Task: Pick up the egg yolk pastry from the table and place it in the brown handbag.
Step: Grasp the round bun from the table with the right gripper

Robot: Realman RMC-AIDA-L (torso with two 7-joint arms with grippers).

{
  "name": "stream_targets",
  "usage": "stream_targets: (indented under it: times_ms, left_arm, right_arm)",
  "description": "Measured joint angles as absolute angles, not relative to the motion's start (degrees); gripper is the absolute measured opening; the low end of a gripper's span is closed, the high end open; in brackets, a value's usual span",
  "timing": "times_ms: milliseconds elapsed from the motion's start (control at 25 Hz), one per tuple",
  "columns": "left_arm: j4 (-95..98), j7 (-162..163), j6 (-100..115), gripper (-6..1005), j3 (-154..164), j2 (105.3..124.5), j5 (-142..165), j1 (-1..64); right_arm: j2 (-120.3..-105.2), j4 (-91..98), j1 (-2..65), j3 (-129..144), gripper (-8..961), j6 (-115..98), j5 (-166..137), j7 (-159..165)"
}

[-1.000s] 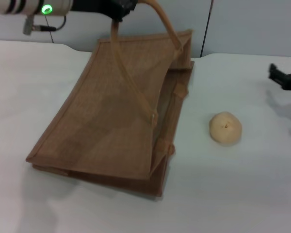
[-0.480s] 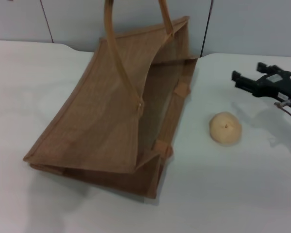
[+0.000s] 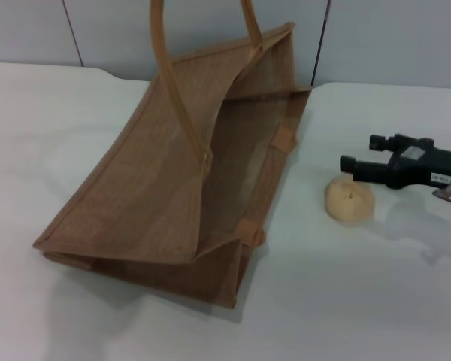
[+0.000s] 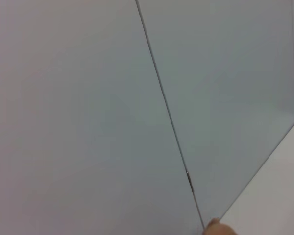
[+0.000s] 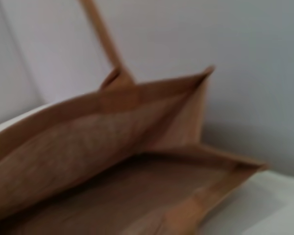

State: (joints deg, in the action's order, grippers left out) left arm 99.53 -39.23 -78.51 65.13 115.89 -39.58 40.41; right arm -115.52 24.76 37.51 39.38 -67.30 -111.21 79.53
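The egg yolk pastry [image 3: 349, 200], a pale domed bun with a dark dot on top, sits on the white table [image 3: 391, 301] just right of the brown handbag [image 3: 150, 188]. The bag lies on its side with its mouth towards the pastry. Its upper handle [image 3: 167, 68] is pulled taut upward and runs out of the head view. My right gripper [image 3: 359, 153] is open, hovering just above and behind the pastry without touching it. The right wrist view looks into the handbag's open mouth [image 5: 137, 166]. My left gripper shows in no view.
A grey panelled wall [image 3: 391, 37] stands behind the table. Bare tabletop [image 3: 52, 128] stretches left of the bag and in front of the pastry. The left wrist view shows only the wall [image 4: 88, 122], a sliver of table and a bit of the bag's handle.
My right gripper has come in from the right to just over the pastry. The bag's upper side has been lifted higher, widening its mouth. The left arm has left the head view.
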Motion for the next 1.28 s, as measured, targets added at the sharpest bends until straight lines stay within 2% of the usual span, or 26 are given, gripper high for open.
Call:
stream_targets:
  times_ms: [1280]
  left_arm:
    - [100.5,-38.8,-81.0,146,65.3,116.13,-36.8,42.6]
  right_arm:
    - [-115.69,24.8,40.7,40.2,896,-64.7,-125.5,88.0]
